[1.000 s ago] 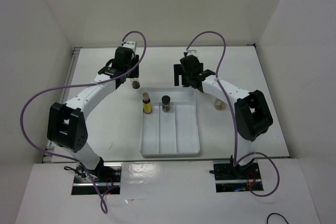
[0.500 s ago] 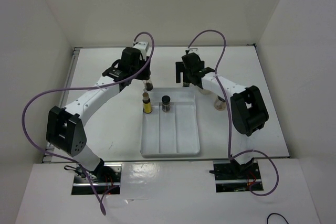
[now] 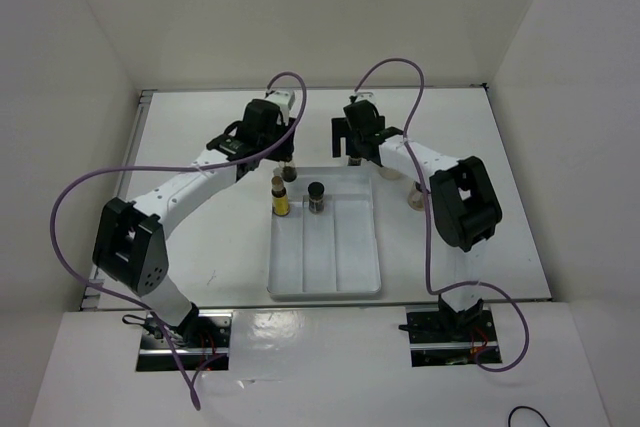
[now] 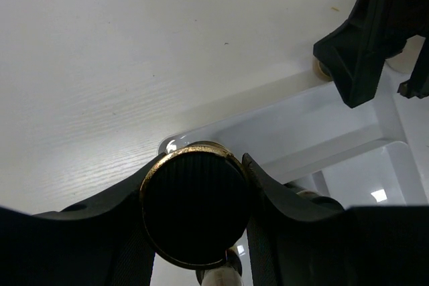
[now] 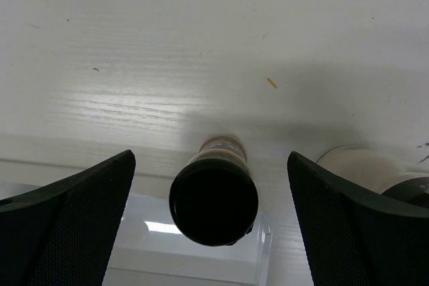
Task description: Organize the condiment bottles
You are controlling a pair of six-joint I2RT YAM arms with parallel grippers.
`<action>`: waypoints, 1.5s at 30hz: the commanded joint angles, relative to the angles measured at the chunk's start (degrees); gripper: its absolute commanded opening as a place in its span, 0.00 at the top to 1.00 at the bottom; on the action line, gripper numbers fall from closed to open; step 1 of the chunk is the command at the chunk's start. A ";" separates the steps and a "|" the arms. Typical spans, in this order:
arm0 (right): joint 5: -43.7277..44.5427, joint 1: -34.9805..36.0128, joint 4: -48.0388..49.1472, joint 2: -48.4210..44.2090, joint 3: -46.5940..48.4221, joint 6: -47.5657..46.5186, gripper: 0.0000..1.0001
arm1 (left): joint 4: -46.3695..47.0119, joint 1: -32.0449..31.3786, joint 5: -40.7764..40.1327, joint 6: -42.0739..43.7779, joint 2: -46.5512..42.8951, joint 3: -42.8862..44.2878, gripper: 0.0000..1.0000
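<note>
My left gripper (image 3: 287, 159) is shut on a tiny dark jar with a gold-rimmed black cap (image 4: 194, 209) and holds it over the far-left corner of the white tray (image 3: 325, 282). A slim yellow bottle with a tan cap (image 3: 279, 197) and a second dark jar (image 3: 316, 195) stand at the tray's far end. My right gripper (image 3: 354, 151) is open. Its fingers straddle a black-capped bottle (image 5: 213, 195) that stands on the table just behind the tray's far edge. A pale bottle (image 3: 418, 199) stands to the right of the tray.
In the right wrist view a pale round object (image 5: 362, 164) stands just right of the straddled bottle. The two grippers are close together above the tray's far edge. White walls enclose the table on three sides.
My left gripper has carried the dark jar to the right, from beside the tray to its far-left corner. My right gripper has shifted slightly back and left, over the black-capped bottle.
</note>
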 commanded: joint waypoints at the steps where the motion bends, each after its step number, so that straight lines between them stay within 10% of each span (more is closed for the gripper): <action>1: -0.22 -0.90 2.62 0.69 2.66 -0.26 0.02 | 4.67 0.06 -2.25 -0.75 0.04 -2.12 0.69; 16: -0.83 -0.90 3.15 2.36 3.71 -0.26 0.05 | 7.93 0.06 -4.45 -1.81 4.08 -5.03 0.57; 22: -0.83 -0.90 3.15 2.36 3.71 -0.26 0.08 | 8.54 0.06 -4.45 -1.81 4.08 -6.18 0.36; 31: -0.83 -0.90 3.15 2.36 3.71 -0.78 0.33 | 6.62 -0.47 -6.11 -3.47 2.94 -5.65 0.02; 38: -0.30 -0.90 1.22 1.04 4.24 -0.79 0.84 | 4.94 -1.52 -8.05 -6.19 -3.46 -4.51 0.00; 45: 0.84 -0.90 -4.13 -5.36 7.66 -1.84 0.94 | 5.56 -1.52 -12.52 -7.52 -10.41 -7.41 0.00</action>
